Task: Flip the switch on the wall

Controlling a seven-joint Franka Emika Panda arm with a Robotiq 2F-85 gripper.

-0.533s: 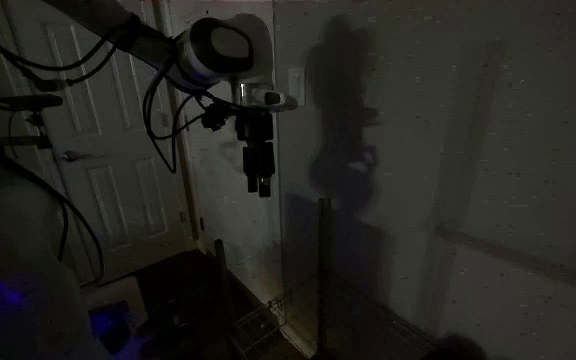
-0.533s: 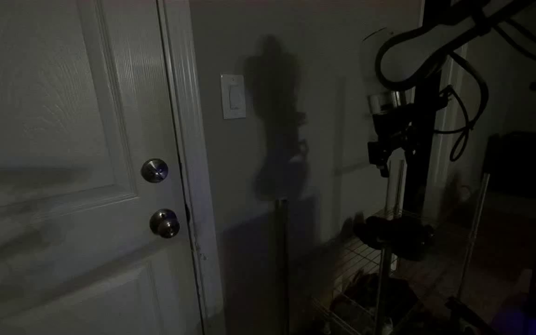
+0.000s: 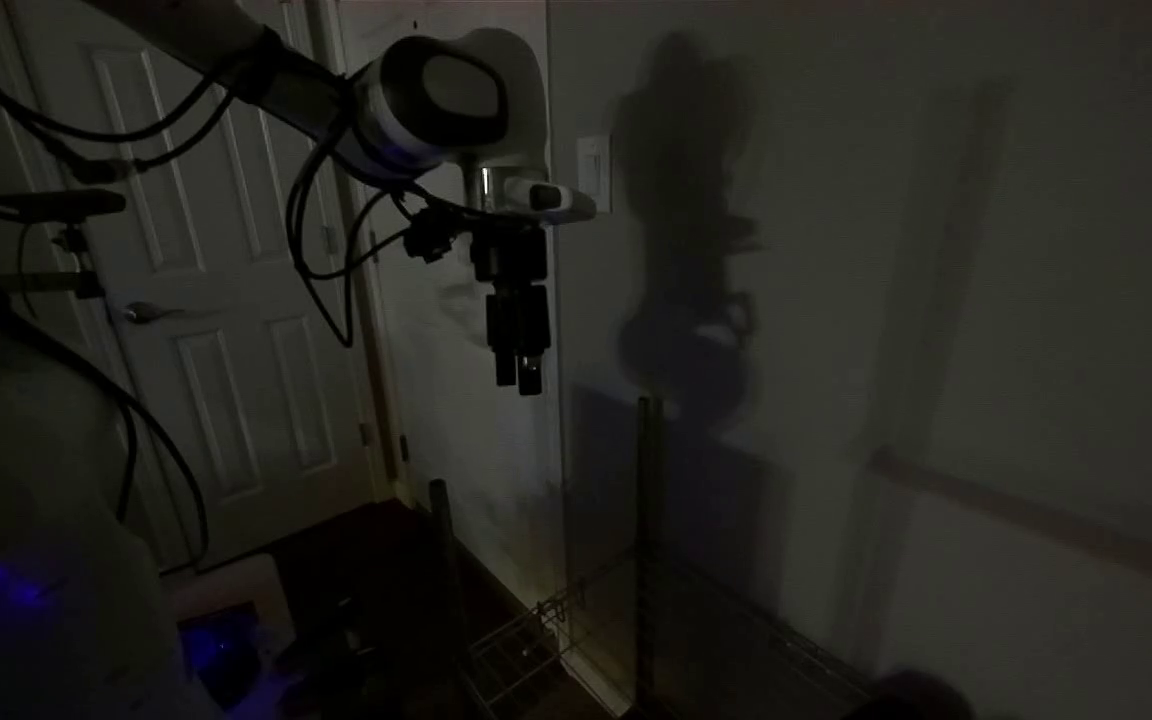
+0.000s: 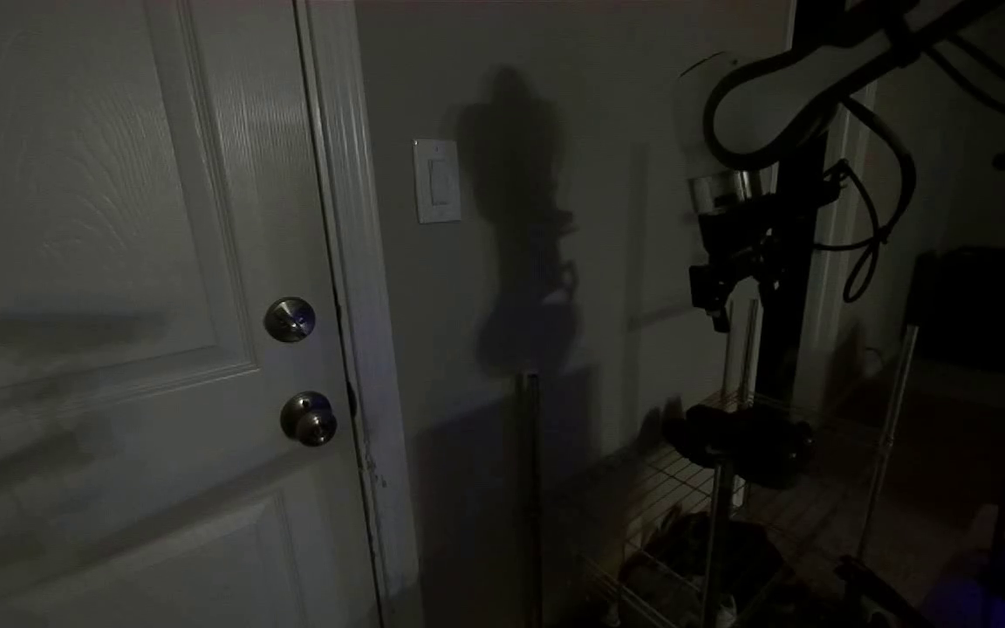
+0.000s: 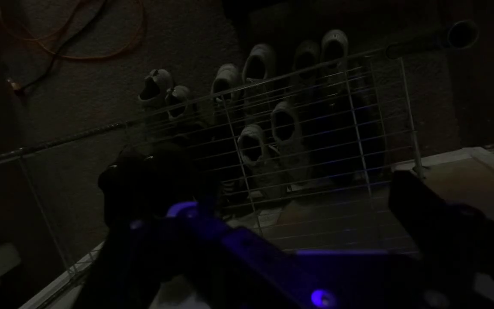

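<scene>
The switch (image 4: 438,181) is a small white plate with a rectangular rocker on the white wall (image 4: 411,288), beside the door frame. It also shows in an exterior view (image 3: 595,172), just right of my wrist and partly covered at its lower left. Its rocker position is too dim to tell. My black gripper (image 3: 518,378) points down with its tips lower than the switch. In an exterior view my gripper (image 4: 742,301) hangs well right of the switch, apart from it. In the wrist view my gripper (image 5: 302,189) has its fingers wide apart with nothing between. The switch is out of the wrist view.
The room is dark. A panelled door (image 4: 119,262) with a round knob (image 4: 309,419) stands left of the switch. A wire rack (image 5: 350,116) with upright metal posts (image 3: 646,500) stands below my gripper. Several shoes (image 5: 253,146) lie beneath it. Cables (image 3: 306,200) loop from my arm.
</scene>
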